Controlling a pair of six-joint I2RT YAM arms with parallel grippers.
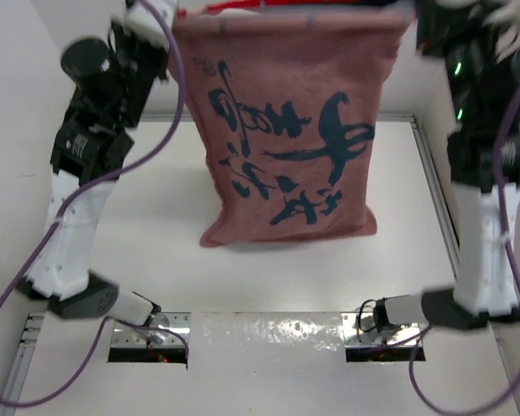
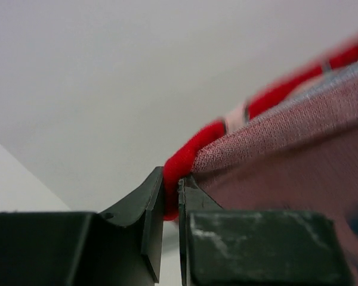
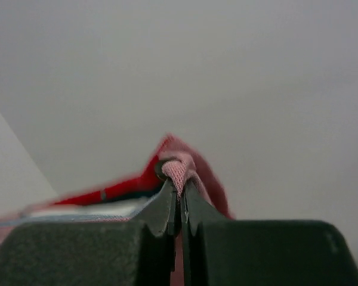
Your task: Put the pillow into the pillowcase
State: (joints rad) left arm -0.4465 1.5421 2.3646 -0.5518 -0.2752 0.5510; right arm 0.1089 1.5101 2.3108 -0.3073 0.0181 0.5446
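Observation:
The pillowcase hangs upright over the middle of the table, pinkish inner side out with dark teal print showing. It bulges, and its bottom edge rests on the tabletop. My left gripper is shut on its top left corner; the left wrist view shows the red hem pinched between the fingertips of that gripper. My right gripper is shut on the top right corner, where a fold of the pillowcase sits in the tips of the gripper. The pillow is hidden.
The white table has a metal rail along its right side. Two metal plates lie at the near edge by the arm bases. Purple cables loop from both arms.

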